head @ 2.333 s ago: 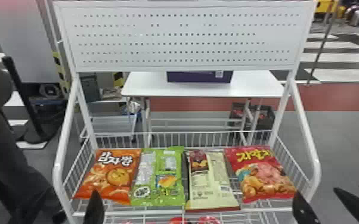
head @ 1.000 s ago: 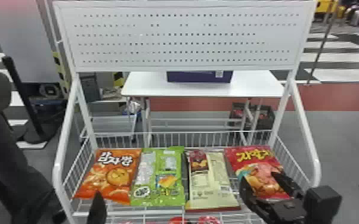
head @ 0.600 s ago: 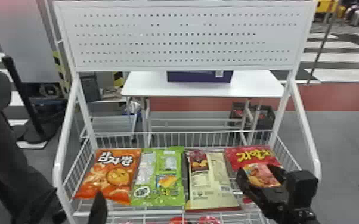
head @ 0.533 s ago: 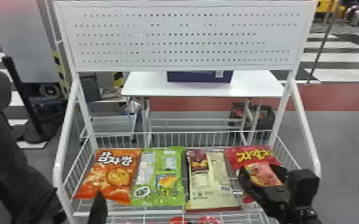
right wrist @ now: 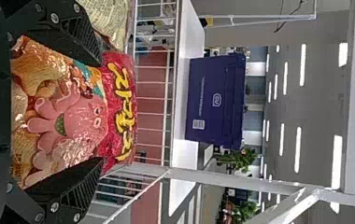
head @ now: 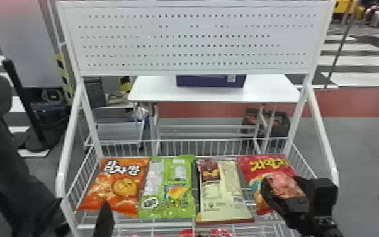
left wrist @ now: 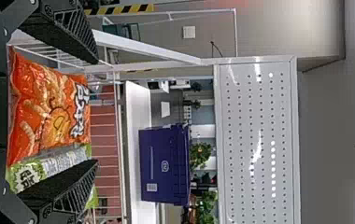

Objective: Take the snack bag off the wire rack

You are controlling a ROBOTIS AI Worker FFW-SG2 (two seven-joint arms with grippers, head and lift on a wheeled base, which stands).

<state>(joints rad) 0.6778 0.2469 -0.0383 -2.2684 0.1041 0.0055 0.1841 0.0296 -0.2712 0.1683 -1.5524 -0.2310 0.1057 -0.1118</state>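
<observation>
Lying printed face up in the wire rack [head: 135, 226], the red snack bag [head: 272, 170] takes the robot's right end of a row of four in the head view. Its long axis runs from the front of the rack to the back, the near end angled a little to the right; the lettered end points away, toward the rear wire wall. The cream bag [head: 222, 192] lies just beside it, then the green bag [head: 170, 189] and the orange bag [head: 116, 186]. The right gripper [head: 280, 182] is over the red snack bag, its claw wide, with the pink printed figure between the fingers. The left gripper [head: 104, 220] is at the front of the rack, near the orange bag.

In the left wrist view, the left gripper [left wrist: 96, 112] has its claw spread wide and holding nothing. The orange bag lies beyond the gap, and one finger covers part of the green bag.

In the right wrist view, the right gripper [right wrist: 102, 112] straddles the red snack bag, one finger toward each long side, still well apart. The long axis runs away from the palm, lettered end farthest, near the rear wires. Whether the fingers touch the bag, I cannot tell.
</observation>
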